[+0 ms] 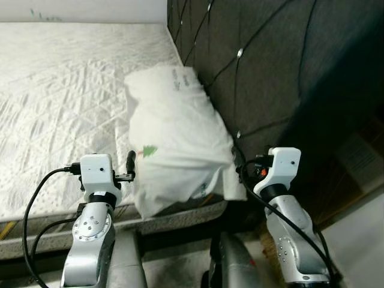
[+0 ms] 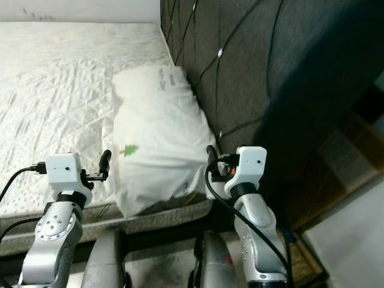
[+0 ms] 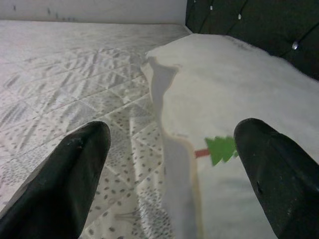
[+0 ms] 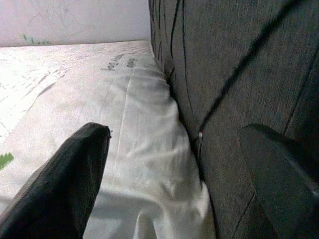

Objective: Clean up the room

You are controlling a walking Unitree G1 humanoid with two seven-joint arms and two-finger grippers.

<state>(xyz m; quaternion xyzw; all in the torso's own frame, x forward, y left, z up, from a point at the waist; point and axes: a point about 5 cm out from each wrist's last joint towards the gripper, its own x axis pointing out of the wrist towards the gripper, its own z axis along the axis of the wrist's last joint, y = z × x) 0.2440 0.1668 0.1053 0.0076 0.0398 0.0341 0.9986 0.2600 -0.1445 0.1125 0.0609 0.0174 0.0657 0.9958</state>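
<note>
A white pillow (image 1: 174, 132) with a small green tree print (image 1: 149, 150) lies on the bed against the dark tufted headboard (image 1: 270, 72). Its near end hangs over the mattress edge. My left gripper (image 1: 133, 159) is open at the pillow's near left side, and in the left wrist view the pillow's edge (image 3: 169, 149) lies between its fingers. My right gripper (image 1: 237, 158) is open at the pillow's near right corner. Its fingers span the seam where the pillow (image 4: 134, 114) meets the headboard (image 4: 224, 59).
The white quilted mattress (image 1: 60, 90) stretches to the left and back to a pale wall (image 1: 84, 9). The bed's front edge (image 1: 186, 216) runs just before my arms. A brown wooden piece (image 1: 354, 168) stands at the right beside the headboard.
</note>
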